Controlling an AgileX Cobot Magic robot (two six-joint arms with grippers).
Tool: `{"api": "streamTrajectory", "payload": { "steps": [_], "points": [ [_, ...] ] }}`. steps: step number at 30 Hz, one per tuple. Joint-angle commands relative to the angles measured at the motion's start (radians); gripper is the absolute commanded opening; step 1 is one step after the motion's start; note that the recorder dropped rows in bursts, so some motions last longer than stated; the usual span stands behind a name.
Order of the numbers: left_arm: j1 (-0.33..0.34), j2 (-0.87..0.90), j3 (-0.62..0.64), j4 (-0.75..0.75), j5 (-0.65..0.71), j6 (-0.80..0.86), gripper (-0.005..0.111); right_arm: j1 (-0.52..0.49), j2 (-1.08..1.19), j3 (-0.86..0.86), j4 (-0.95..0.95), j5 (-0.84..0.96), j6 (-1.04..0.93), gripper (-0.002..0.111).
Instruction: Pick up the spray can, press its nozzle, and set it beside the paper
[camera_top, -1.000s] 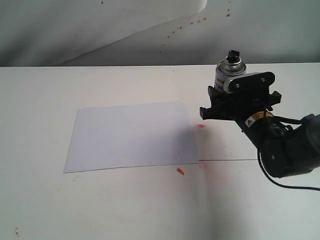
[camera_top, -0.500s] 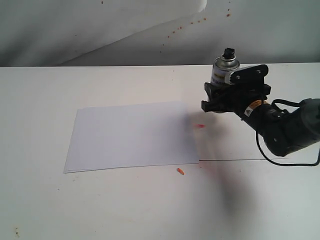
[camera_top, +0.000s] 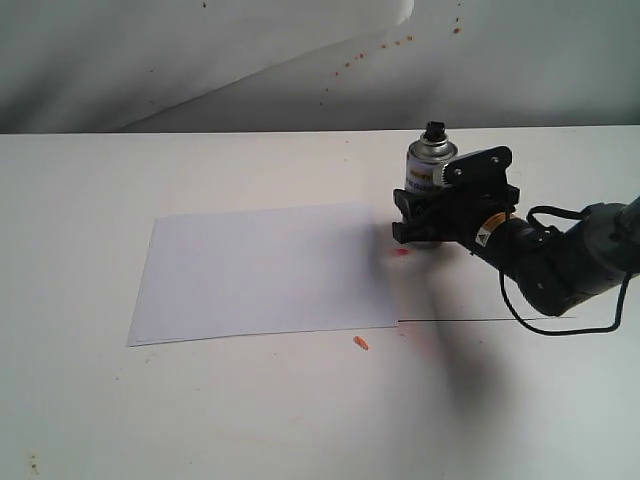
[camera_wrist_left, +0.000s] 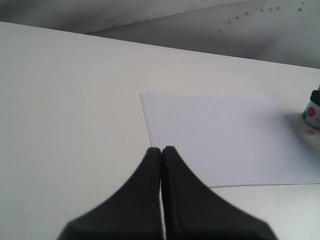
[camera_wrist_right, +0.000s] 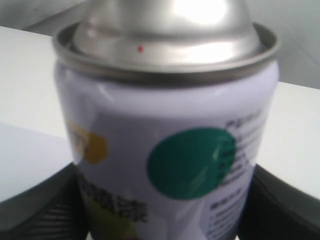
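White bench (camera_top: 90, 180), far edge at a grey wall (camera_top: 550, 70). My R gripper (camera_top: 428, 218) clamps the spray can (camera_top: 425, 168) upright, nearer far edge, just off the paper (camera_top: 260, 270). L gripper (camera_wrist_left: 161, 156) closed, empty. Pickup done; nozzle (camera_top: 434, 130) press unverifiable; release pending.

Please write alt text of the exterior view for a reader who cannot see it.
The right gripper holds the spray can upright just beside the paper, which lies flat on a white table. The black nozzle tops the can.

R hand (camera_top: 432, 216) w/ spray can (camera_top: 424, 168) came down, shifted closer to paper (camera_top: 260, 270).
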Motion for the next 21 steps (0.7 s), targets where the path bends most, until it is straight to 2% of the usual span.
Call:
{"api": "streamTrajectory", "payload": {
  "steps": [1,4,9,13,15,21],
  "points": [
    [-0.002,-0.007,0.002,-0.004,-0.007,-0.005,0.000,-0.008,-0.011,-0.009,-0.017,-0.027,0.003,0.005],
    [-0.002,-0.007,0.002,-0.004,-0.007,-0.003,0.000,-0.008,-0.011,-0.009,-0.020,-0.012,0.008,0.021],
    [-0.002,-0.007,0.002,-0.004,-0.007,-0.003,0.000,-0.008,-0.011,-0.009,-0.021,-0.008,0.008,0.059],
    [-0.002,-0.007,0.002,-0.004,-0.007,-0.003,0.000,-0.008,-0.011,-0.009,-0.021,-0.008,0.008,0.081],
    [-0.002,-0.007,0.002,-0.004,-0.007,-0.005,0.000,-0.008,-0.011,-0.009,-0.021,-0.008,0.008,0.086],
    [-0.002,-0.007,0.002,-0.004,-0.007,-0.005,0.000,-0.008,-0.034,-0.009,-0.039,0.036,0.006,0.086]
  ]
}}
